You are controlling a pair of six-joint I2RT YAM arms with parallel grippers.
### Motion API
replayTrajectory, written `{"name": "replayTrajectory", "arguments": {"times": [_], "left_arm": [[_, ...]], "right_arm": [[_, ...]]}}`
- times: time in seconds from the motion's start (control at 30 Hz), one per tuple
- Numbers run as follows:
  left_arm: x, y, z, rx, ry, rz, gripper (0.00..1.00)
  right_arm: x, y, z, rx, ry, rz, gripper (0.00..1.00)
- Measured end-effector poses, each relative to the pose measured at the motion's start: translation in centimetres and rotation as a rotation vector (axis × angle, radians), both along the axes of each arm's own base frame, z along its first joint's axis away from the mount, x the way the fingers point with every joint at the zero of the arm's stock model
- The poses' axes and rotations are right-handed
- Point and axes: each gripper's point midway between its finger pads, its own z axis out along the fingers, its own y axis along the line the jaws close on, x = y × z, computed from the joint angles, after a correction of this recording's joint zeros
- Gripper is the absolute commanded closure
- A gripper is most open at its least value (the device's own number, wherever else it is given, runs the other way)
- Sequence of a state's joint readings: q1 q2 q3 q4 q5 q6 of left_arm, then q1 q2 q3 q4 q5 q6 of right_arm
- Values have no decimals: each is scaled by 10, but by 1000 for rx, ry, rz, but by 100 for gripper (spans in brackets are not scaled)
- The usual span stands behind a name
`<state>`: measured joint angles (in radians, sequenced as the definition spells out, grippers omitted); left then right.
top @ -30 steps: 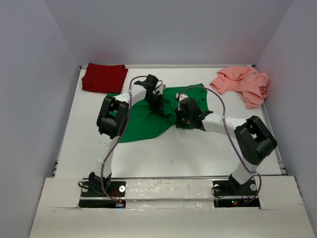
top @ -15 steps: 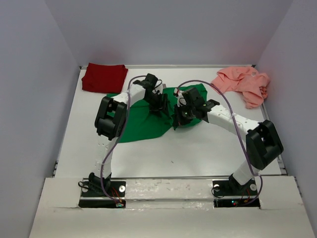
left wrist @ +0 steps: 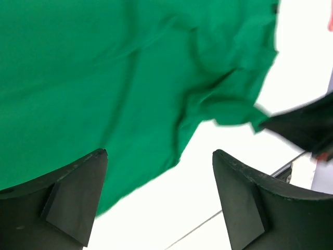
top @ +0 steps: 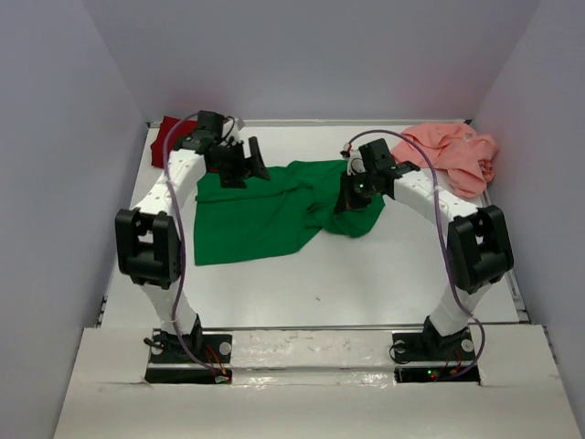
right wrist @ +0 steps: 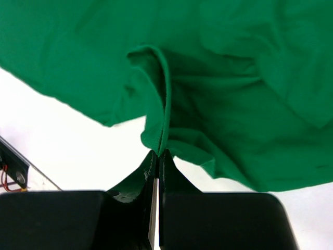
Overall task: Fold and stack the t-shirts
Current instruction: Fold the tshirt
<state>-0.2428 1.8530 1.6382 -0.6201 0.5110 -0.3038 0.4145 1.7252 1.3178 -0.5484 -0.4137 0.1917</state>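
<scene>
The bright green t-shirt [top: 260,212] lies partly spread across the middle of the table, bunched at its right end. My right gripper [top: 348,198] is shut on a folded edge of that bunched end; the right wrist view shows the green cloth [right wrist: 234,78] pinched at the fingertips [right wrist: 158,152]. My left gripper [top: 250,167] hovers open over the shirt's far left corner. Between its fingers [left wrist: 159,152] there is only the shirt's edge [left wrist: 104,78] and bare table. The dark red t-shirt [top: 164,137] lies in the far left corner, partly hidden by the left arm. The salmon pink t-shirt [top: 452,154] lies crumpled at the far right.
Grey walls close in the white table [top: 366,274] on the left, right and far sides. The right arm [left wrist: 307,125] shows as a dark shape at the right edge of the left wrist view.
My left gripper opened, let go of the green shirt and swung back to the far left. The right gripper carried its hold higher.
</scene>
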Motion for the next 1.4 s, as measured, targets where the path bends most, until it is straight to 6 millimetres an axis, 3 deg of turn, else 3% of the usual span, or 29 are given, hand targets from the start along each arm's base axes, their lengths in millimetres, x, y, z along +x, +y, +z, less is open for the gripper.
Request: {"name": "replayTrajectory", "arguments": {"times": [0.1,0.2,0.3,0.5,0.63,0.87,1.1,1.4], "left_arm": [[-19,45,1,10,14,102,9],[-54,77,-18,19,62,197,9],[-101,82,-47,26,146,222,7],[-163,85,-73,27,253,263,6],[-177,92,-67,40,238,331,6],[-183,115,-56,103,213,521,5],[-180,144,-68,97,278,719,5],[-177,168,-100,52,379,871,5]], "right_arm": [[15,-12,-11,9,39,-30,100],[24,-19,-20,6,62,-49,100],[26,-18,-27,-1,80,-47,100],[35,-14,-21,13,66,-42,100],[36,-13,-18,20,62,-39,100],[35,-12,-17,31,67,-34,100],[36,-13,-16,48,73,-33,100],[35,-12,-14,64,80,-31,100]]}}
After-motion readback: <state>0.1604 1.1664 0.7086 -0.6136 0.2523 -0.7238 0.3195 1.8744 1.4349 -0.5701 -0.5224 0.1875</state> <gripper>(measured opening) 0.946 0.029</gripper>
